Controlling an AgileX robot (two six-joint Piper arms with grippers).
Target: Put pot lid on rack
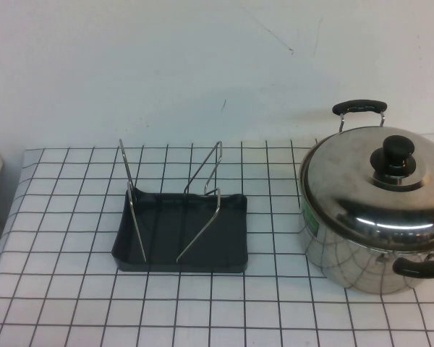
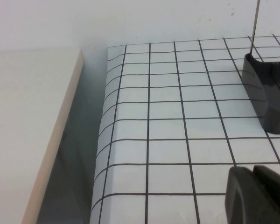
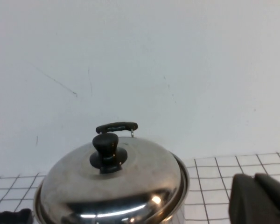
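White vinyl cloth ruled with a black square grid (image 1: 275, 318) covers the table, which meets a plain white wall (image 1: 202, 58) marked by a few faint scratches; a pale board (image 2: 32, 140) stands off the cloth's edge, well to the side of the left gripper (image 2: 259, 193). Largest on the cloth is the deep polished steel pot with black loop handles (image 1: 347, 253), standing ahead of the right gripper (image 3: 259, 200); the pot lid (image 1: 369, 173), a round, shallow-domed, mirror-bright steel disc with a black round knob at its centre, sits closed on the pot, its skin showing glare streaks. Well apart from the pot is the rack (image 1: 181, 242), a small dark grey rectangular tray with bent steel wire loops rising upright from it; its corner lies near, ahead of the left gripper. Each gripper shows only as a dark blurred mass at its own wrist view's edge, holding nothing visible; how far either is open I cannot tell.
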